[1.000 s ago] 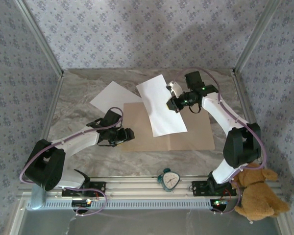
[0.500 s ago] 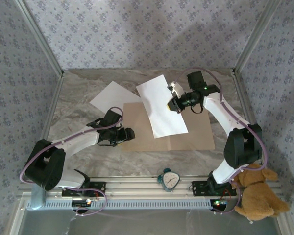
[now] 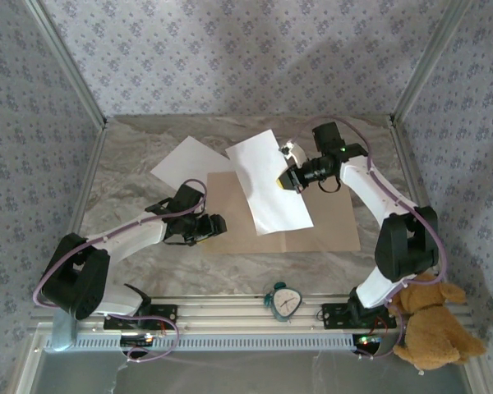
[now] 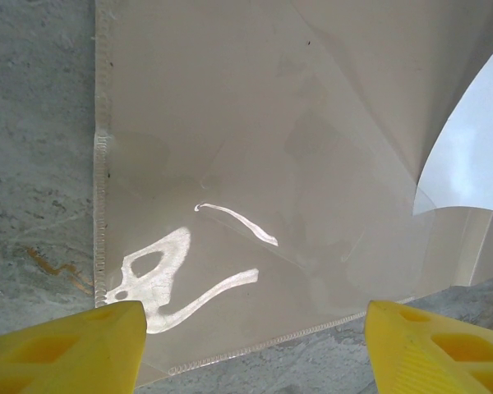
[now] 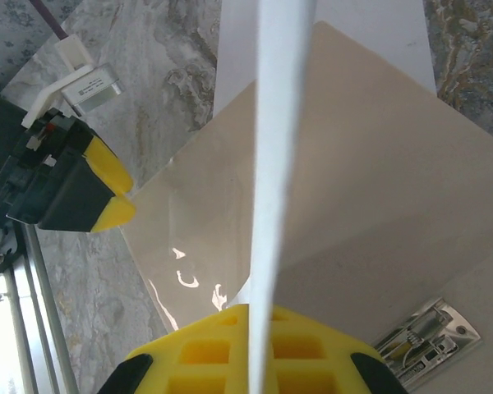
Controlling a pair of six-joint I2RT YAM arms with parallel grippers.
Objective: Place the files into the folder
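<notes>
Drifting slightly left over the open folder [image 3: 333,226], right gripper [image 3: 283,180] pinches the first file [image 3: 261,187], placement underway; left gripper [image 3: 218,224] unmoved, wide at folder's left edge; second file [image 3: 181,164] untouched.

Top external: fixed above and behind the arm bases, tilted down toward the far wall; whole table [image 3: 123,160] taken in from a distance. Left wrist: pointed down, close over the folder [image 4: 255,164] at its left edge. Right wrist: close, directed leftward and down along a lifted sheet [image 5: 275,148]. Folder shared by all three views; left gripper [image 5: 119,197] also caught from the right wrist.
</notes>
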